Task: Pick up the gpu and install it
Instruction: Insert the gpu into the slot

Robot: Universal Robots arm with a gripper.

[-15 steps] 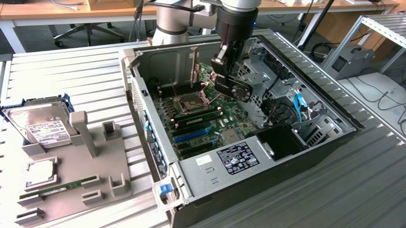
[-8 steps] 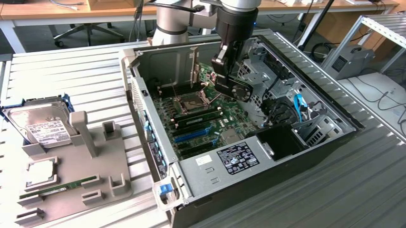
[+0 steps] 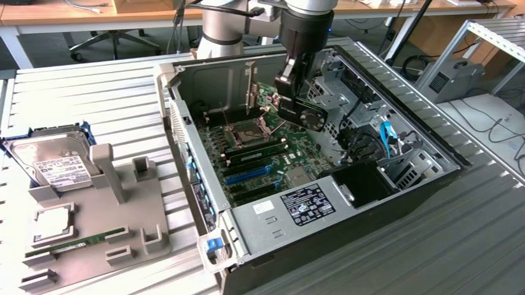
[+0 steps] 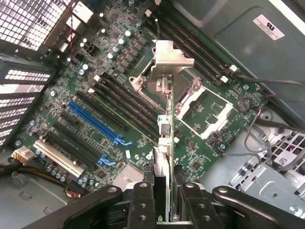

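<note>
arm (image 3: 305, 24): cut off at the 12 o'clock edge of the exterior view, but you see part of its base behind the case.
gpu (image 4: 167, 138): edge-on in the wrist view, so you get no fan face. Its near end is buried between the fingers of the gripper (image 4: 167, 188).
motherboard (image 4: 119, 95): the strip straight under the card is hidden from you.
hard drive (image 3: 53, 165): at 9 o'clock of the case (image 3: 176, 92), label print too small to read.
case: bottom corner clipped at 6 o'clock, exterior view.

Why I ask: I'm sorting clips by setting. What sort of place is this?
Probably a robotics lab: an opened computer case on a slatted metal table, a grey parts fixture beside it, desks behind.
</note>
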